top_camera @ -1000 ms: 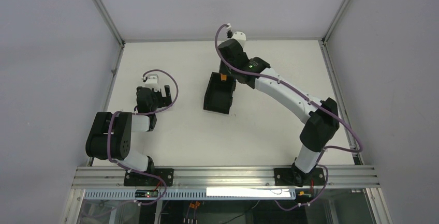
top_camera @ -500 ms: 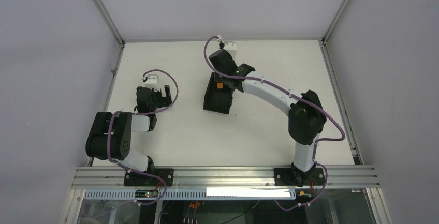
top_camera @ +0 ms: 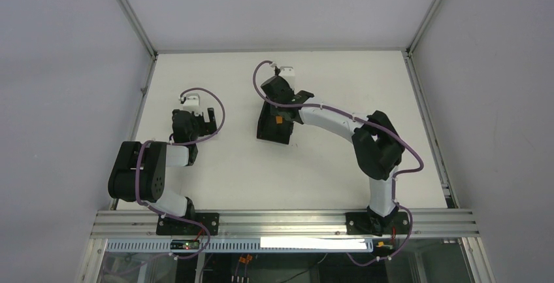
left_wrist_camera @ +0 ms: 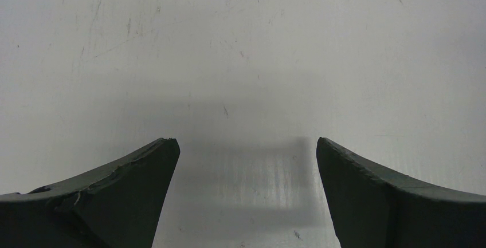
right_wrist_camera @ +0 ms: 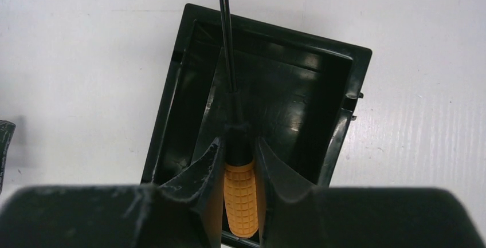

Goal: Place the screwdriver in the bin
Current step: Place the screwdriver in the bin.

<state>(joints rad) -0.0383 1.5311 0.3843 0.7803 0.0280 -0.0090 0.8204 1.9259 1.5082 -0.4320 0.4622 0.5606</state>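
Observation:
My right gripper (right_wrist_camera: 235, 150) is shut on the screwdriver's orange handle (right_wrist_camera: 240, 196). Its thin black shaft (right_wrist_camera: 226, 36) points forward past the bin's far rim. The black open-top bin (right_wrist_camera: 338, 133) lies right below the gripper, its inside bare. In the top view the right gripper (top_camera: 279, 114) hangs over the bin (top_camera: 268, 133) at the table's middle, with a speck of the orange handle (top_camera: 279, 119) showing. My left gripper (left_wrist_camera: 246, 145) is open and empty above bare white table; in the top view it (top_camera: 204, 118) sits at the left.
The white table (top_camera: 340, 80) is fenced by aluminium rails and grey walls at back and sides. The left arm (top_camera: 147, 168) is folded near the left front. The right arm's elbow (top_camera: 377, 146) rises over the table's right half.
The right arm has swung left and toward the front, carrying the screwdriver from the bin's far end to over the bin's middle. The left arm has not moved.

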